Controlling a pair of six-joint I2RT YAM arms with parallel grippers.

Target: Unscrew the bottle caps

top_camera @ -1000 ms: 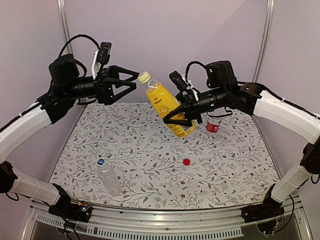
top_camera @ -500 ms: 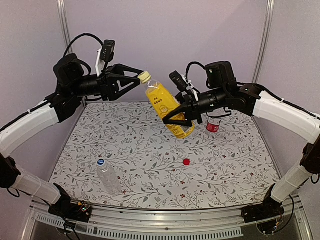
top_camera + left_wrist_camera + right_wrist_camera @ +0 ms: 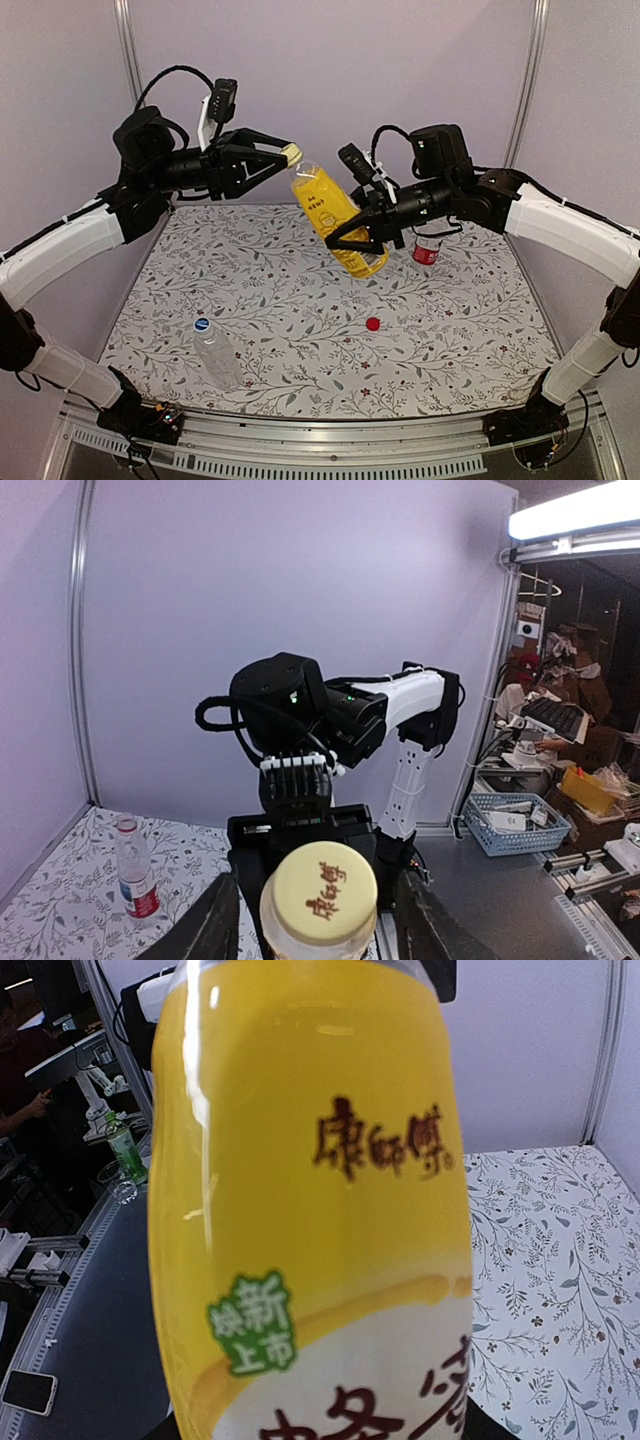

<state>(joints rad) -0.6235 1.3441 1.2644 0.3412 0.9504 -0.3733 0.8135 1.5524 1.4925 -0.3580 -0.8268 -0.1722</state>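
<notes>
My right gripper [image 3: 355, 232] is shut on the bottle of yellow-orange liquid [image 3: 335, 215], holding it tilted in the air over the back of the table. Its label fills the right wrist view [image 3: 320, 1210]. The yellow cap [image 3: 291, 153] points up-left. My left gripper [image 3: 285, 155] stands open around this cap [image 3: 323, 891], with a small gap showing on each side. A loose red cap [image 3: 373, 323] lies on the mat. The red-label bottle [image 3: 427, 248] stands uncapped at the back right. A clear bottle [image 3: 215, 352] with a blue cap [image 3: 202, 324] stands at the front left.
A floral mat [image 3: 300, 300] covers the table, with grey walls and metal posts [image 3: 127, 50] around it. The aluminium front rail [image 3: 330, 440] carries both arm bases. Off the table, the left wrist view shows a blue basket [image 3: 512, 820].
My left gripper has moved right onto the yellow cap and its fingers have narrowed around it. The right gripper and the bottle have stayed in place.
</notes>
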